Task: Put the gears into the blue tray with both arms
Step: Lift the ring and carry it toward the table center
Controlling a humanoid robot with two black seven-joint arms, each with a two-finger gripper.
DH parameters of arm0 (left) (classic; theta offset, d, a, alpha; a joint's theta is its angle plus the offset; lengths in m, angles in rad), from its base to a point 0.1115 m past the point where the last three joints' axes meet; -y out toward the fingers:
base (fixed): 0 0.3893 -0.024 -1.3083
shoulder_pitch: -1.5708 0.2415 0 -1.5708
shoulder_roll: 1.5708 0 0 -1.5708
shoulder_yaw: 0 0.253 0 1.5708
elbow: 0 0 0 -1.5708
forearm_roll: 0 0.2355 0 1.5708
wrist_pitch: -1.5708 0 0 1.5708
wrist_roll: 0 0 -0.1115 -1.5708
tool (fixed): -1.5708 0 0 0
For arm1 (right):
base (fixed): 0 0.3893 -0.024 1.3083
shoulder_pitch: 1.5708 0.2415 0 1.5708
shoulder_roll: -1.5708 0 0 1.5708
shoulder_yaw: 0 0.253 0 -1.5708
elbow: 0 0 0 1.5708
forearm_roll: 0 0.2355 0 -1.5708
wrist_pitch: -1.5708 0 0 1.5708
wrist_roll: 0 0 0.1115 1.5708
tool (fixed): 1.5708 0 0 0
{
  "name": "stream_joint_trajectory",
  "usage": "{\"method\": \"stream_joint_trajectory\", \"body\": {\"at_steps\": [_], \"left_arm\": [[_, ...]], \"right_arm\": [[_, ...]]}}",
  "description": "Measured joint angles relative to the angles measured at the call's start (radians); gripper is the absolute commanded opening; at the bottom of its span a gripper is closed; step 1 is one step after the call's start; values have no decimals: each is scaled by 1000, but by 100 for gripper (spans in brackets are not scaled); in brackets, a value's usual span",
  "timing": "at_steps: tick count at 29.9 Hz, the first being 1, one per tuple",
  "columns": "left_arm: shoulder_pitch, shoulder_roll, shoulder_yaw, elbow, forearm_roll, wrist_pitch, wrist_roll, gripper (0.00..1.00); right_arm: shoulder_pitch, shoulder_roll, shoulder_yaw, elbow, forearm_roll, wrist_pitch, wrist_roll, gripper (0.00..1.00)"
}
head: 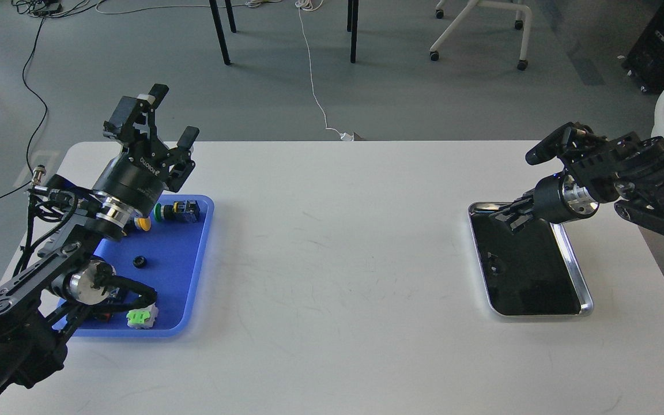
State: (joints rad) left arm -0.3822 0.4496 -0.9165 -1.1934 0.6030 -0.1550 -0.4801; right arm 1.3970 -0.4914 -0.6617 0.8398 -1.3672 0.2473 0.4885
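Our left gripper (165, 124) wide above blue tray (193, 288), several parts (139, 261) in | right gripper (508, 218) at steel tray (574, 265) far edge, spread unclear | risk: fumbling tiny gear

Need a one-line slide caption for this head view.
Left gripper open above the blue tray holding several parts; right gripper at the steel tray.
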Motion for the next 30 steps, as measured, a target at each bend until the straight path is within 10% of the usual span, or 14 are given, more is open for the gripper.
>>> {"method": "stream_joint_trajectory", "body": {"at_steps": [30], "left_arm": [[5, 6, 0, -2, 0, 0, 0, 98]], "right_arm": [[40, 489, -78, 5, 315, -33, 0, 26]]}}
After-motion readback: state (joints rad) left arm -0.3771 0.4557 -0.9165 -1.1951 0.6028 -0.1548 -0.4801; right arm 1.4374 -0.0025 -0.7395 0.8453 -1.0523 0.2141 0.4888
